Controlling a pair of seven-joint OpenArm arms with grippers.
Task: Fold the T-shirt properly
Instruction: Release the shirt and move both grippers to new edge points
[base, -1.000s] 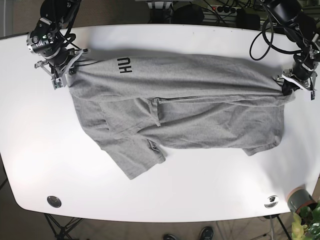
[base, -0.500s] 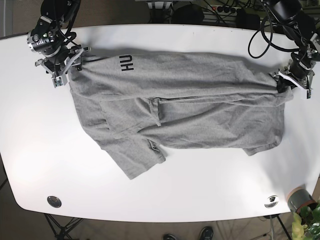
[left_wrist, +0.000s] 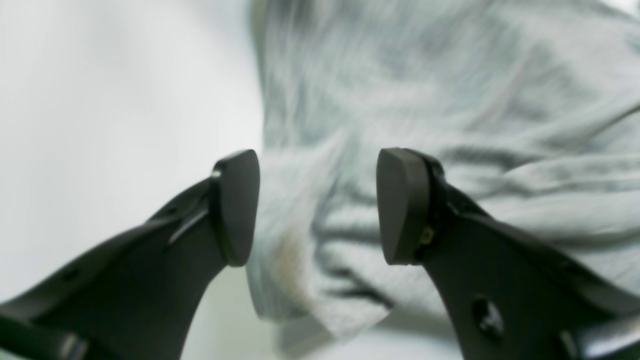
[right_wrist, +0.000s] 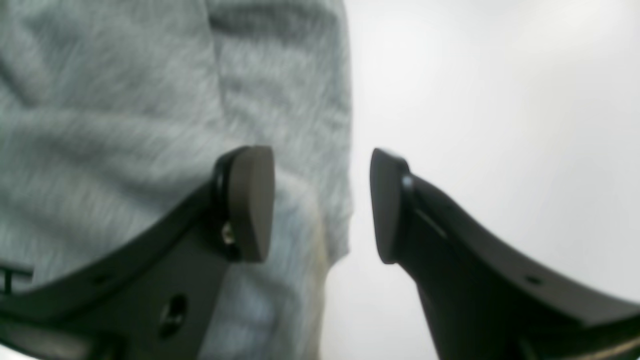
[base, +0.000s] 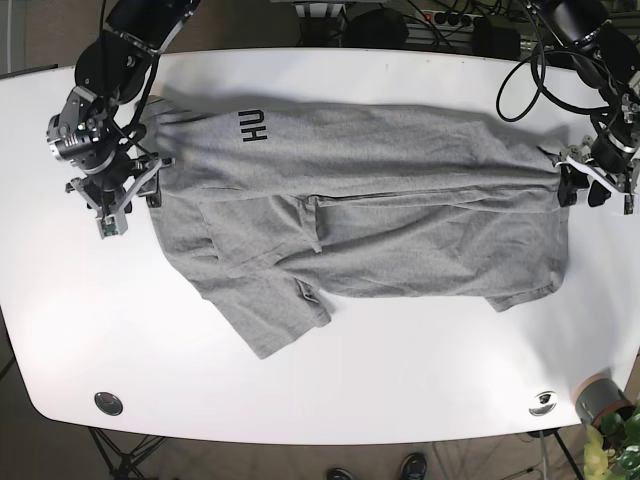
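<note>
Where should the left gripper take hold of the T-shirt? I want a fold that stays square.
Probably the bunched corner of the T-shirt at its end edge, approached from the bare table side. The open left gripper already straddles that thick gather; the flat cloth beyond gives the fingers nothing raised to pinch.

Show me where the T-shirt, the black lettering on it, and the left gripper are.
T-shirt (base: 400, 215), base view, middle of the body.
Black lettering (base: 250, 127), base view, on the letters.
Left gripper (left_wrist: 317, 205), left wrist view, midway between the open fingertips.

T-shirt (base: 360, 200) on table (base: 400, 370), seemingly flat
</note>
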